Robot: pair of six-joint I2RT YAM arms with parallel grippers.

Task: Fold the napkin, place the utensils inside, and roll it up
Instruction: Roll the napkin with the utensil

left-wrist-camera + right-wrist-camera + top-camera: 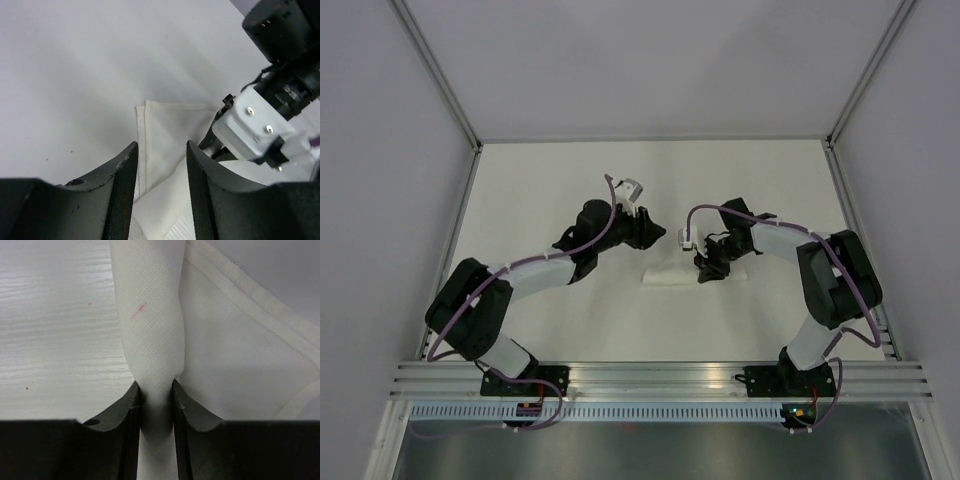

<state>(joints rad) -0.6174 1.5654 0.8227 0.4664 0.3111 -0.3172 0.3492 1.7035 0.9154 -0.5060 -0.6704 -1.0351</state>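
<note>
The white napkin [670, 274] lies mid-table, one side rolled into a slim tube [152, 315], with a flat hemmed part [240, 355] beside it. My right gripper [155, 395] is shut on the tube, the cloth pinched between both fingers; from above the right gripper [708, 270] sits a little right of the napkin's middle. My left gripper [161, 165] hovers open over the napkin's hemmed corner [165, 125], nothing between its fingers; from above the left gripper [655, 236] is just behind the cloth. The utensils are hidden.
The right arm's white wrist camera block [252, 127] sits close to the left gripper's right side. The white table [550, 190] is bounded by grey walls, with a metal rail [660, 378] at the near edge.
</note>
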